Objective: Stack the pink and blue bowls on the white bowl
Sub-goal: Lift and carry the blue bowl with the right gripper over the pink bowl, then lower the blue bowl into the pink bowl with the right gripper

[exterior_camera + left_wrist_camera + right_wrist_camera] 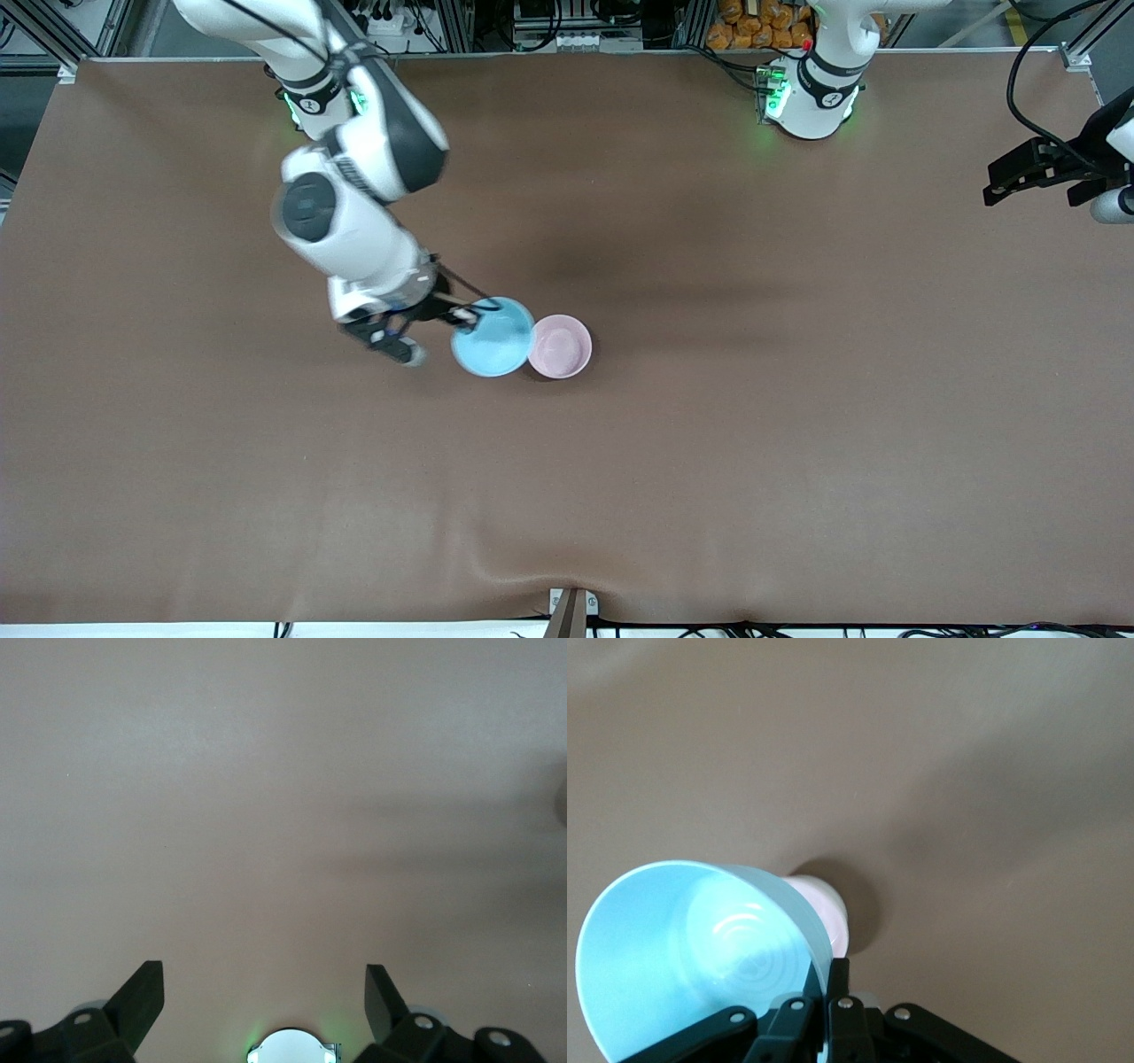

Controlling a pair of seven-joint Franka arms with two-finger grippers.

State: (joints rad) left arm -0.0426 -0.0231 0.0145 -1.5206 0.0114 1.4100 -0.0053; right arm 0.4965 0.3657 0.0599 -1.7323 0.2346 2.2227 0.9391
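Pink bowl [560,346]: set near the middle of the table [709,461], upright and seemingly empty; a pale rim beneath it cannot be told for certain as the white bowl.
Blue bowl [493,338]: carried just beside the pink bowl, toward the right arm's end of the table, its rim overlapping the pink one in the front view; in the right wrist view [700,948] it is seen tilted, hollow and empty.
White bowl: not made out separately in any view; it is judged to lie under the pink bowl, though that cannot be confirmed.
Right tool [467,316]: clamped together on the blue bowl's rim, one finger inside and one outside the wall.
Left tool [266,1001]: held with its fingers wide apart over bare table at the left arm's end, nothing between them; this arm is waiting.
Handling: the bowls are judged light, stiff, glossy and slippery, and likely to chip if dropped; the thin rim is the only place to be gripped, and a rim pinch lets a bowl swing and tilt.
Stage: the blue bowl is judged to be on its way onto the pink one, not yet seated.
Risk: the pink bowl could be nudged aside if the blue bowl is lowered off-centre.
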